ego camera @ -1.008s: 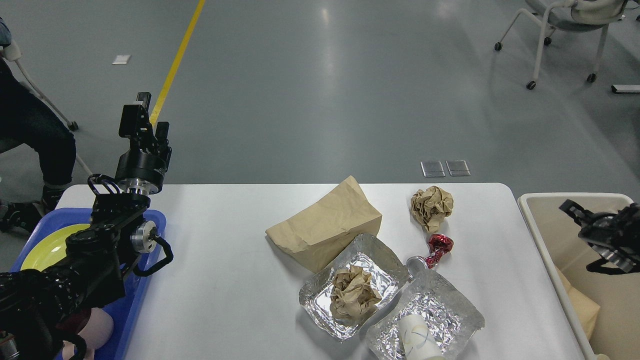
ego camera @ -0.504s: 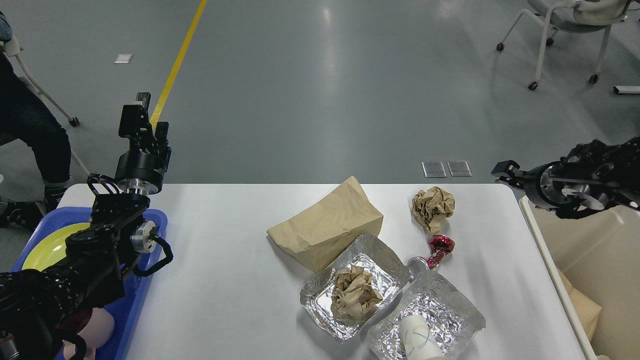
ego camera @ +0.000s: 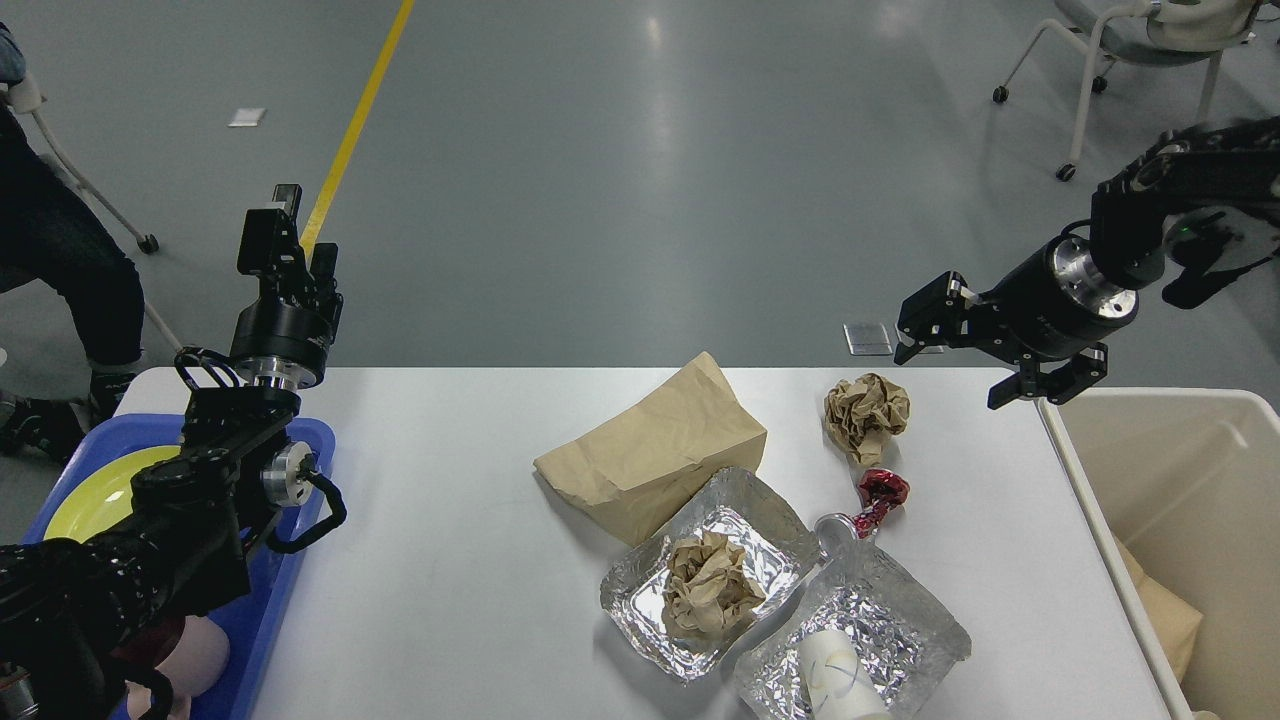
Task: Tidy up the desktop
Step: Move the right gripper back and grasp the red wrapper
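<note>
Desktop (ego camera: 450, 520) fills the lower view, white on grey floor, no legible writing; right gripper (ego camera: 925, 325) hangs empty, fingers apart, over its far right corner; left gripper (ego camera: 285, 225) open and empty.

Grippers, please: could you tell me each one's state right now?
Left gripper: open, holding nothing.
Right gripper: open, holding nothing.

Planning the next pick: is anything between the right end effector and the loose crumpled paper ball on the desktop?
Nothing visible. The right end effector hangs open above the desktop's far right edge; the crumpled paper ball lies below-left, unobstructed.
</note>
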